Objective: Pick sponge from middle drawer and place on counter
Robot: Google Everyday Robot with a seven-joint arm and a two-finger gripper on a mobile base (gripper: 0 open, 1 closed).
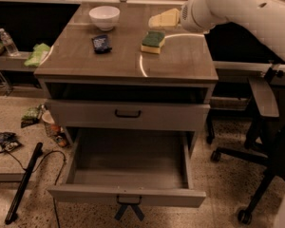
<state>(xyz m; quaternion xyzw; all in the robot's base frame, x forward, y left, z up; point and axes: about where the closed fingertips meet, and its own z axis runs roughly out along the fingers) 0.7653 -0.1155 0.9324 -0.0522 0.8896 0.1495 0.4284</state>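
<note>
The sponge, dark green on a yellow body, lies flat on the grey-brown counter just left of the bright curved line, free of any grip. My gripper, with pale yellow fingers, hovers just behind and above the sponge at the counter's back. It is open, empty and apart from the sponge. My white arm reaches in from the upper right. The open drawer low in the cabinet is pulled out and holds nothing.
A white bowl and a dark blue snack packet sit on the counter's left part. A bottle and a light green cloth lie on the side shelf. An office chair stands to the right. A black rod and packets lie on the floor.
</note>
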